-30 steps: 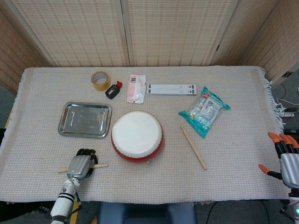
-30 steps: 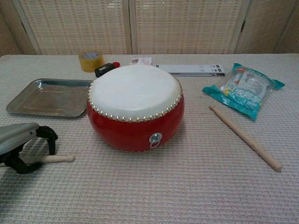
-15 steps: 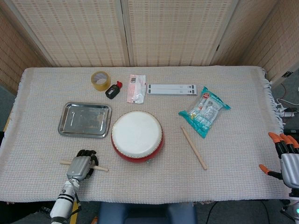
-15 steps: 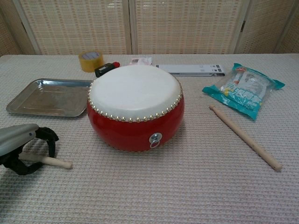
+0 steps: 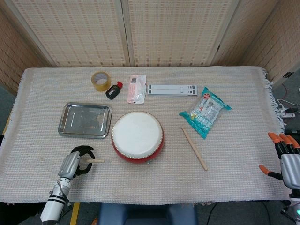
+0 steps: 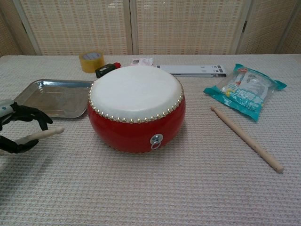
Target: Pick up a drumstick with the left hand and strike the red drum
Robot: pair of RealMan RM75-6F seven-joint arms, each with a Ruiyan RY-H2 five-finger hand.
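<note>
Wooden drumstick [image 6: 43,134] sits gripped in our left hand [image 5: 74,162], its tip pointing toward the red drum [image 5: 138,137] at the middle of the woven cloth [image 5: 234,154]. Our right hand [image 5: 287,160] waits at the table's right edge, fingers spread, holding nothing. Another drumstick [image 5: 194,148] lies right of the drum.

I see the drum [image 5: 138,137] mid-table, the metal tray [image 5: 85,120] to its left, a second drumstick [image 5: 194,148] to its right, the snack bag [image 5: 205,111] behind that; my left hand [image 5: 74,162] holds a drumstick [image 5: 95,161] left of the drum, in front of the tray
</note>
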